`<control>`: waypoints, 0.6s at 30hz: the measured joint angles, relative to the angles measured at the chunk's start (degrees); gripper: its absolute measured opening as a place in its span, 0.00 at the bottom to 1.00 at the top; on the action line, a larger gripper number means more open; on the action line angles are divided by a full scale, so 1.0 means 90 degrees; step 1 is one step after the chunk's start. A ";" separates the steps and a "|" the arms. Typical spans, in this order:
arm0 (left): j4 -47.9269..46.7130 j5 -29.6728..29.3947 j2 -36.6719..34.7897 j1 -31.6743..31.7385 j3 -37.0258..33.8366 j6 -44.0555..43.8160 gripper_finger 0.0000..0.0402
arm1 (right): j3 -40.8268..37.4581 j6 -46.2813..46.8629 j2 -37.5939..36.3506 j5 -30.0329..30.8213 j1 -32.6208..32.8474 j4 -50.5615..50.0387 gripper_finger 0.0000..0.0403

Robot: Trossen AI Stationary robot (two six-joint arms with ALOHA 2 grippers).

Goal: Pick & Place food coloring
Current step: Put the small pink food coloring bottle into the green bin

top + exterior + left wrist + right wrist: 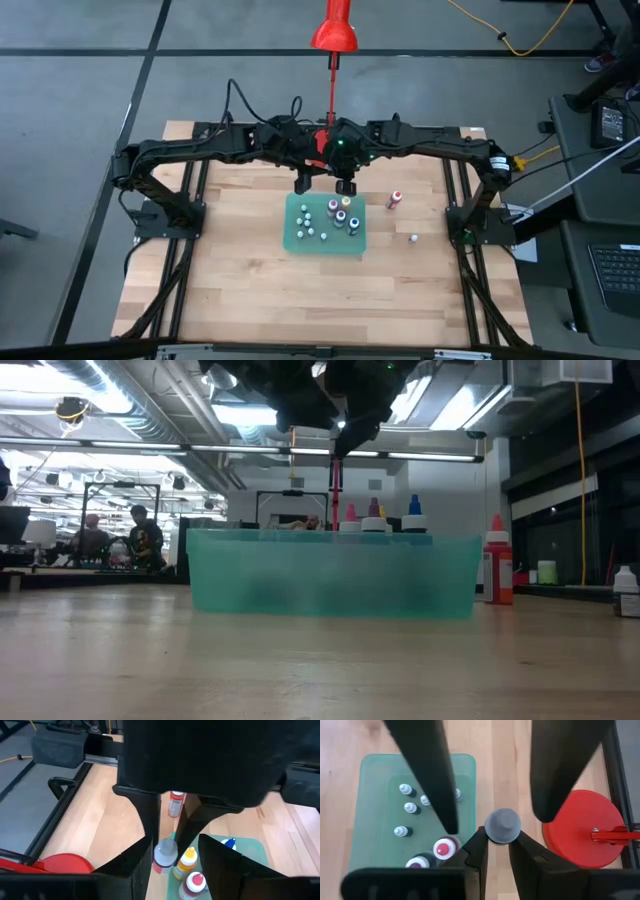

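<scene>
Clenching the right gripper (345, 187) on a small grey-capped food coloring bottle (503, 826), pinching it just below the cap and holding it aloft, clear of the light wooden plank table (250, 280). Hanging it by the far edge of the shallow translucent green plastic tray (340, 246), between that tray and the round red lamp base (580, 827); not telling whether over the rim or just outside it. Holding the left gripper (304, 184) close alongside at about the same height, released, fingers spread apart and facing the held bottle. Showing, inside the tray, the other upright food coloring bottles (335, 218): small white-capped ones toward the left arm's side, taller ones with red, yellow and blue caps toward the right arm's side. Showing two more on the table on the right arm's side: a red-bodied bottle with a white cap (396, 199) near the tray's far corner, and a tiny white bottle (414, 238) nearer the front, apart from the tray.
</scene>
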 joint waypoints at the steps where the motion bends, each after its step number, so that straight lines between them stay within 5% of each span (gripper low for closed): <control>1: 0.0001 0.0000 0.0000 0.0000 -0.0002 -0.0002 0.39 | 0.0000 0.0016 0.0000 -0.0004 0.0002 0.0000 0.17; 18: 0.0059 -0.0198 0.0430 -0.0119 -0.0014 0.0037 0.36 | -0.0012 0.0045 -0.0002 -0.0023 -0.0002 -0.0036 0.17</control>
